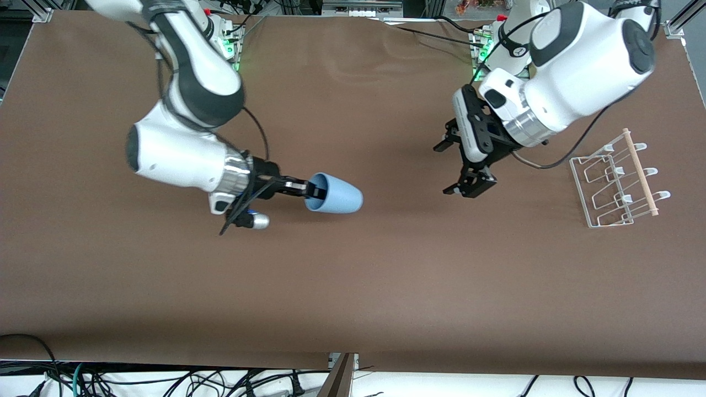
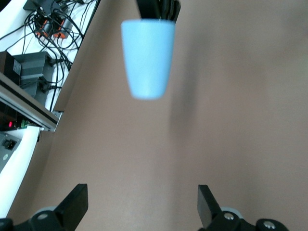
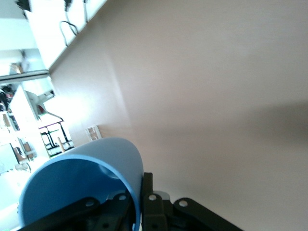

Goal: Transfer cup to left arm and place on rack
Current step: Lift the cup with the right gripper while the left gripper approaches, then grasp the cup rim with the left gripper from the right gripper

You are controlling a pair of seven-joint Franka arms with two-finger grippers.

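The light-blue cup lies on its side in the air over the middle of the brown table, its closed end toward the left arm. My right gripper is shut on the cup's rim, one finger inside and one outside, as the right wrist view shows. My left gripper is open and empty, up over the table between the cup and the rack, apart from the cup. In the left wrist view the cup hangs ahead of the open fingers. The white wire rack stands at the left arm's end.
The brown table cloth spreads wide nearer the front camera. Cables and equipment lie past the table edge. A table edge and bright room show in the right wrist view.
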